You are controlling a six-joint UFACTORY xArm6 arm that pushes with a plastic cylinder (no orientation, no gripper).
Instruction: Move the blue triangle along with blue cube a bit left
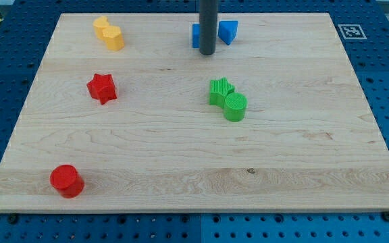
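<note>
The blue cube [196,35] and the blue triangle [228,31] sit near the view's top, side by side, the triangle to the right of the cube. My rod comes down from the top edge in front of them and hides part of the cube. My tip [207,53] rests on the board just below the gap between the two blue blocks, close to the cube's lower right corner.
Two yellow blocks [109,33] lie touching at the top left. A red star [102,88] is at the left, a red cylinder [67,180] at the bottom left. A green star [219,90] and a green cylinder [235,106] touch at the centre right.
</note>
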